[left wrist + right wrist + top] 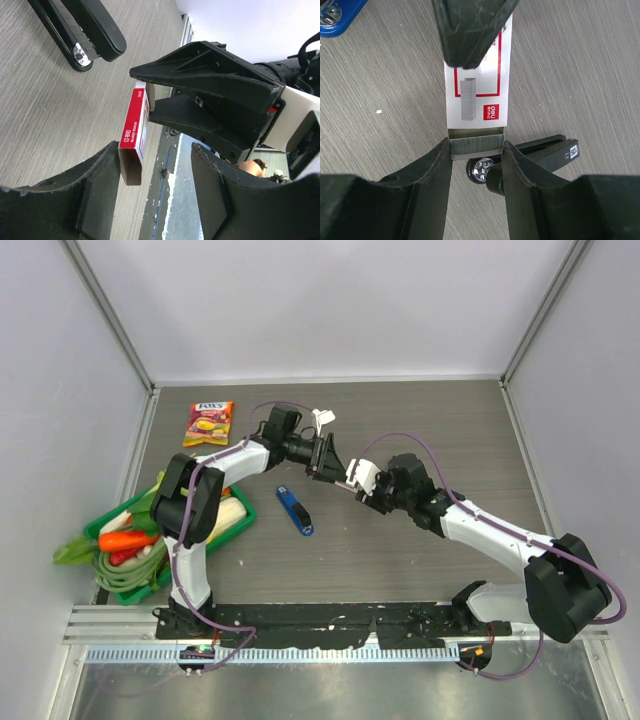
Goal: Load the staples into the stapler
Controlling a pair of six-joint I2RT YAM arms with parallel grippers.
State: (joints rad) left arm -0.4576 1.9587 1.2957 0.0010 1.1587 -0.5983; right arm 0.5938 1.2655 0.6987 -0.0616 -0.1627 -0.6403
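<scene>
- Right claw was clamped on the staples, which jutted from the box.
- Left claw gaped wide, the box seemingly resting against one finger only.
- Step in hand: drawing the staples free of the box.
- Next, they needed carrying down into the stapler lying just beneath.
</scene>
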